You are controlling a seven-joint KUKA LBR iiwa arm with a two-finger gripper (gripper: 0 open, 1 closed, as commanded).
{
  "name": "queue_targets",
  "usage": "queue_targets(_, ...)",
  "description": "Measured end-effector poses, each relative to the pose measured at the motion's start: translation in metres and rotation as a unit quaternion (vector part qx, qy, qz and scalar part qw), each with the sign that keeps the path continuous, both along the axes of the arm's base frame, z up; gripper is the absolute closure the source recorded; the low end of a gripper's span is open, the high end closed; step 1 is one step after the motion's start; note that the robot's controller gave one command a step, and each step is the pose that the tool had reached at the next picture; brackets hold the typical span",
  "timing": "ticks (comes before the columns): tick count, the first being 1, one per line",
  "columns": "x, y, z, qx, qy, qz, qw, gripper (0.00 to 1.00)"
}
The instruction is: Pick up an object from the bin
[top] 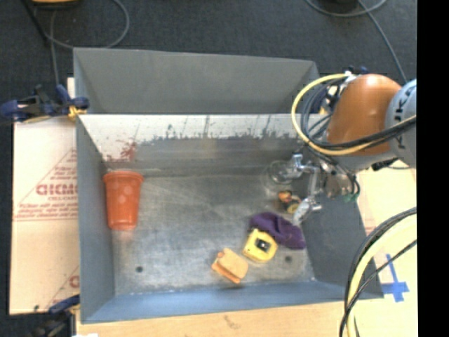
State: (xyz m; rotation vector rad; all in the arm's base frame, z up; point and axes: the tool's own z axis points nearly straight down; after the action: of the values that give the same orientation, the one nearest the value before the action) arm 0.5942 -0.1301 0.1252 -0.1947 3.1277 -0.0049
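Grey bin (189,213) on a dark floor: the claw (302,187) hangs by the right wall, just beside a purple cloth (280,230). I cannot tell its spread. Better to centre over the cloth's hump before dropping.

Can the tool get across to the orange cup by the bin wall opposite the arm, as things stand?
Probably yes. The orange cup lies alone, with bare bin floor between it and the tool. The wall close beside it may cramp a grasp.
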Motion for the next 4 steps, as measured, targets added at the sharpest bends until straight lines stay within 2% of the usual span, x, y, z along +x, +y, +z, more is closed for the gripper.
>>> queue_targets(1,-0.01,0.015,-0.024,0.002,0.0045,-0.043,0.9991,0.0)
queue_targets(2,-0.023,0.029,-0.018,0.001,0.0013,-0.112,0.9937,0.0)
queue_targets(3,-0.072,0.035,-0.045,-0.002,0.0076,0.069,0.9976,1.0)
queue_targets(4,-0.072,0.035,-0.045,-0.002,0.0076,0.07,0.9975,1.0)
